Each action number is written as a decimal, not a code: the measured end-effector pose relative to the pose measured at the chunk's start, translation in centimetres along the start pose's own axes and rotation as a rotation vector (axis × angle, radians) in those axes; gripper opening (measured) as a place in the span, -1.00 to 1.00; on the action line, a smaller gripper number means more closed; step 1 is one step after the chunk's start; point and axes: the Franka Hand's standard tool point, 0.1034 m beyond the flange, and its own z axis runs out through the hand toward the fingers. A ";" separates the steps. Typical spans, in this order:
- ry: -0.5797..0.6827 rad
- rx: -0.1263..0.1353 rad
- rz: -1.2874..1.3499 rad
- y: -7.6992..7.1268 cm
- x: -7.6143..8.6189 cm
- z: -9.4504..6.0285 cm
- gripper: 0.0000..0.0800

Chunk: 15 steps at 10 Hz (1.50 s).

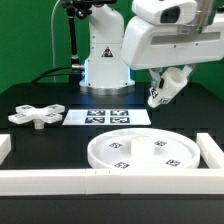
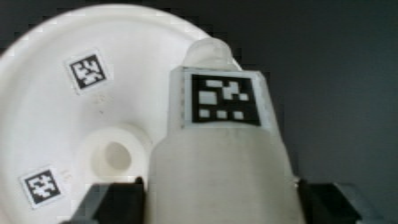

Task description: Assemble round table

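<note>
The round disc (image 1: 140, 153) lies flat near the table's front, rim up, with several tags and a centre hub. In the wrist view the disc (image 2: 89, 90) fills the left of the background and its hub hole (image 2: 118, 157) shows. My gripper (image 1: 163, 88) hangs tilted above and behind the disc's right side. It is shut on the short post (image 1: 156, 97). In the wrist view the gripper (image 2: 217, 205) clamps the tagged post (image 2: 217, 140) between its dark fingers (image 2: 107, 205). The four-armed cross piece (image 1: 36, 116) lies on the exterior view's left.
The marker board (image 1: 106, 117) lies flat behind the disc. White border rails run along the front left (image 1: 45, 180) and the right side (image 1: 212, 155). The robot's base (image 1: 105, 60) stands at the back.
</note>
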 end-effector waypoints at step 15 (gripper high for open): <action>0.541 -0.076 0.056 5.9 1.1 -0.3 0.02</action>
